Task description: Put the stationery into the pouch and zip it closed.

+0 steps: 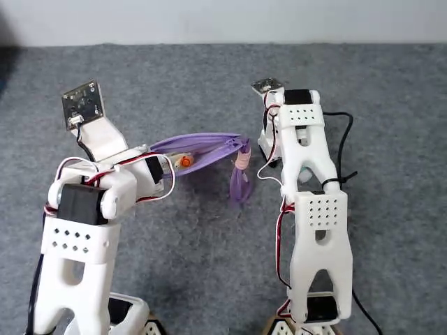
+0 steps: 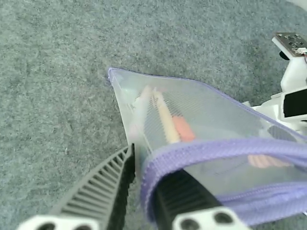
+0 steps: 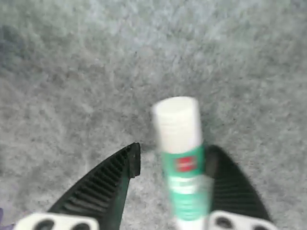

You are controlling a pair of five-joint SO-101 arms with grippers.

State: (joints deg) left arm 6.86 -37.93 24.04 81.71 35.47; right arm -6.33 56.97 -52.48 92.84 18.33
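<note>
A clear pouch (image 1: 202,150) with purple trim hangs off the carpet, and my left gripper (image 2: 141,160) is shut on its zipper-edge end. Inside the pouch (image 2: 206,120) lie pale pens (image 2: 165,120) and an orange piece (image 2: 184,128). Its purple strap (image 1: 241,185) dangles from the far end beside the right arm (image 1: 300,139). In the right wrist view a green and white glue stick (image 3: 180,139) sits between the fingers of my right gripper (image 3: 175,152), which is open. The stick rests against one finger and carpet shows between it and the other.
Grey carpet (image 1: 181,77) covers the whole table. The arm bases stand at the near edge. A pale wall runs along the far edge.
</note>
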